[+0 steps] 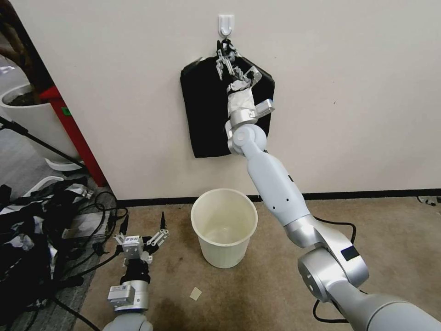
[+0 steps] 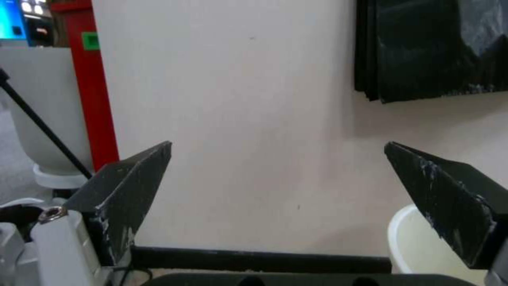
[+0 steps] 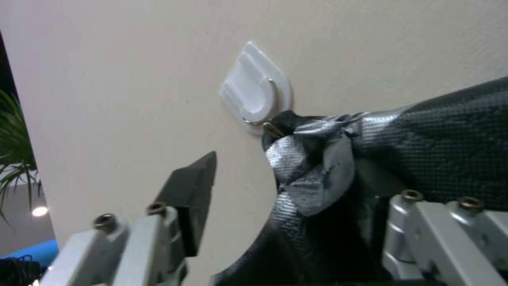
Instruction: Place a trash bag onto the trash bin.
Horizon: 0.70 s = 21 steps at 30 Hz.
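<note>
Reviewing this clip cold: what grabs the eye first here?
The right gripper, fingers open, is raised high against the wall at the top of the black pack of bags hanging from a white hook. Below it the cream trash bin stands unlined on the carpet. The left gripper waits open, low beside the bin.

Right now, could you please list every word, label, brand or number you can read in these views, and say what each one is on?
No text can be read.
The green sticker on the red post: no legible characters.
The blue screen at the left wrist view's edge: too blurred to read.
The white tags on the left gripper: too small to read.
The pack of black bags, the wall hook and the trash bin: no print visible.
</note>
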{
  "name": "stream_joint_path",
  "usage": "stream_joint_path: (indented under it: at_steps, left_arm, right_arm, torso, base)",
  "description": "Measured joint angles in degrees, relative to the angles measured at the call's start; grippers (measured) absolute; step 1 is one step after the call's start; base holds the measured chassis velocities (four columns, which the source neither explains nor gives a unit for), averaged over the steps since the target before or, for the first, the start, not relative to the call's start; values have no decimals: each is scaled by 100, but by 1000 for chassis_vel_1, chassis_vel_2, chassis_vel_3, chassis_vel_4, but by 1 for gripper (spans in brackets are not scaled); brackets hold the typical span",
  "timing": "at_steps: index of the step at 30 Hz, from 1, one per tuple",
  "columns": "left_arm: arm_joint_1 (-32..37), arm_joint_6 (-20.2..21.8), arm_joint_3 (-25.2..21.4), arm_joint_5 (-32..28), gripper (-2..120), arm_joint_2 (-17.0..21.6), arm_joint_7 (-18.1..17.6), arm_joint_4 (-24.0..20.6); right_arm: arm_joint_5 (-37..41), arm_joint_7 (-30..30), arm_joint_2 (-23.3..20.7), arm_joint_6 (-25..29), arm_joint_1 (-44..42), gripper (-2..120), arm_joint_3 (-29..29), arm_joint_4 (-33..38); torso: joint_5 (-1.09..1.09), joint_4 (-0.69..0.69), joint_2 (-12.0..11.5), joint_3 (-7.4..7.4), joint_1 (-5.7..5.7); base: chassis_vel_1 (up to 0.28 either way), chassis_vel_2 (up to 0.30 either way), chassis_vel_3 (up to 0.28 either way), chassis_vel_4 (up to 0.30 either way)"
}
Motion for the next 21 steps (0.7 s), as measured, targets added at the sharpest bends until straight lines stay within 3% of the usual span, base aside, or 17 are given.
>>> stream_joint_path:
  at_steps: [1,4,14,15,21]
  left_arm:
    - [0,0,0,0,100,0,0,0]
    - [-25,-9,22,4,100,0,-8,30]
    - [-63,-45,41,22,100,40,-42,92]
    - [-77,-45,41,22,100,61,-71,105]
    - [-97,-50,51,22,100,95,-114,154]
  right_arm:
    - [0,0,0,0,0,58,0,0]
    - [0,-15,-2,-3,-24,41,31,-5]
    - [6,-32,-2,-1,-75,14,91,-4]
    - [6,-79,-6,3,-101,5,100,14]
    - [31,-422,-67,29,-252,0,108,205]
  torso:
    - [0,0,0,0,0]
    - [0,0,0,0,0]
    - [0,0,0,0,0]
    - [0,0,0,0,0]
    - [0,0,0,0,0]
  base:
    - [0,0,0,0]
    - [0,0,0,0]
    - [0,0,0,0]
    - [0,0,0,0]
    - [0,0,0,0]
